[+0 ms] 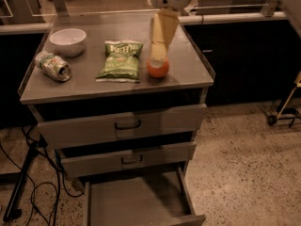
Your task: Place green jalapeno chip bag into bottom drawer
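Note:
The green jalapeno chip bag (120,60) lies flat on the grey cart top (188,69), near its middle. An orange (158,68) sits just right of it. My gripper (158,55) hangs over the cart top, its pale fingers directly above the orange and to the right of the bag, holding nothing that I can see. The bottom drawer (136,199) is pulled out below the two upper drawers, and its grey floor is bare.
A white bowl (68,41) stands at the back left of the cart top, and a crushed drink can (53,66) lies in front of it. Cables (28,192) and a stand leg lie on the floor to the left. A wheeled frame (284,112) stands at the right.

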`<action>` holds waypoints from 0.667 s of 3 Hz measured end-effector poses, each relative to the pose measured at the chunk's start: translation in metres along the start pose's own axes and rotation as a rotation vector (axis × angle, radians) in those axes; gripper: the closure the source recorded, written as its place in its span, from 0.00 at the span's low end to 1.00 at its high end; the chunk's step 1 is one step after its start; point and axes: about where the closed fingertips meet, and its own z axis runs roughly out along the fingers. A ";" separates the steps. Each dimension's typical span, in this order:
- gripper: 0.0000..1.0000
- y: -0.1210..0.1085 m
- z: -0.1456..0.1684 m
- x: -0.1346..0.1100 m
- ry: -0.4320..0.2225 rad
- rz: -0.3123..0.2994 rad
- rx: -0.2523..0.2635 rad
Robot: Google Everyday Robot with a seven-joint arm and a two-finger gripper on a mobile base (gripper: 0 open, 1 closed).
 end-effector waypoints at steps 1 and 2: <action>0.00 -0.029 0.029 -0.020 0.053 -0.050 -0.031; 0.00 -0.043 0.044 -0.029 0.069 -0.063 -0.042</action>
